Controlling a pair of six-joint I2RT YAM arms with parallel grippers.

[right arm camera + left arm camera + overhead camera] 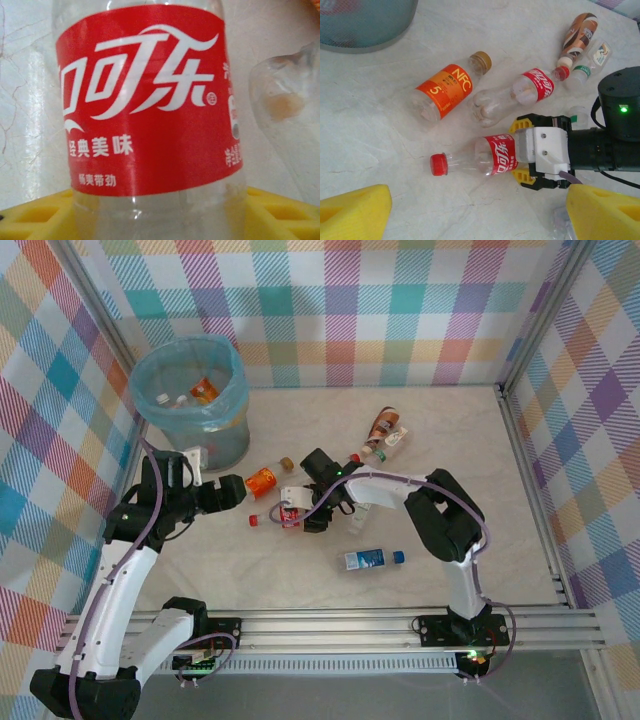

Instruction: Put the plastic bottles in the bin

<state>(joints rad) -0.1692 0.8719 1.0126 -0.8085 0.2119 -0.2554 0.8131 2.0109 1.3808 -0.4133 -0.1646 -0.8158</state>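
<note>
From above, you see a pale marbled table (450, 450) inside checked walls (350, 300). The bin (215, 440) stands at its far left corner with a few plastic bottles (204, 390) inside.

In your left wrist view, the left tool (477, 212) gapes apart. The right tool (521, 149) is clamped on a red-labelled bottle (480, 156) lying mid-table.

Your right wrist view shows that label close up, between yellow fingers (40, 215).

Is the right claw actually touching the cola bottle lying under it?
Touching. Left wrist view: the right gripper clamps the cola bottle between its yellow fingers.
</note>
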